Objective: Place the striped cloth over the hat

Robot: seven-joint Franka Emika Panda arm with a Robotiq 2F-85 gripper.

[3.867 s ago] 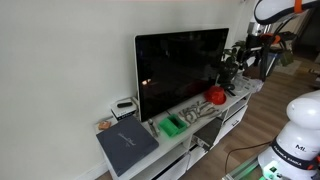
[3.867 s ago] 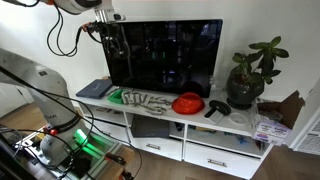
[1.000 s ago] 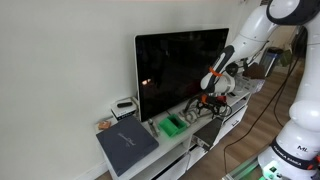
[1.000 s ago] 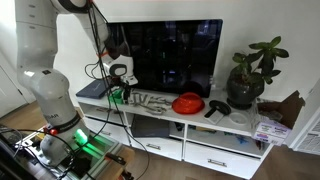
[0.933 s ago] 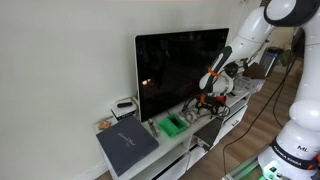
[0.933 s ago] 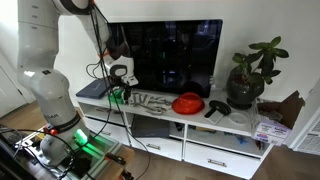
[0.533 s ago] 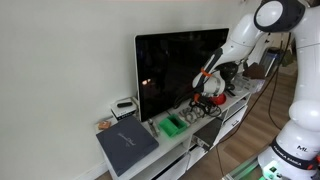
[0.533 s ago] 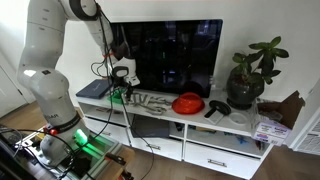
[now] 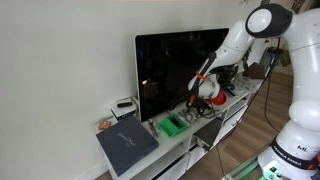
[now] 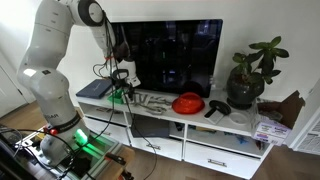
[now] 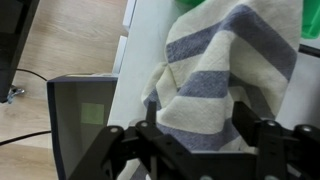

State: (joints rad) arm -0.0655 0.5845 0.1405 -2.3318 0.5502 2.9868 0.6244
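grey-and-white striped cloth fills the gap between the gripper jaws; whether they pinch it, i cannot tell. grasping step, likely; next, lift and carry it right over the red hat.

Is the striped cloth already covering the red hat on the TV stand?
No, in an exterior view the hat shows bare and fully red, while the striped cloth lies beside it on the stand.

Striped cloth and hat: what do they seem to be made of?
Striped cloth: soft matte textile, probably woven cotton; it folds loosely and shows a fuzzy weave. Hat: glossy red, likely plastic, but too small here to be sure.
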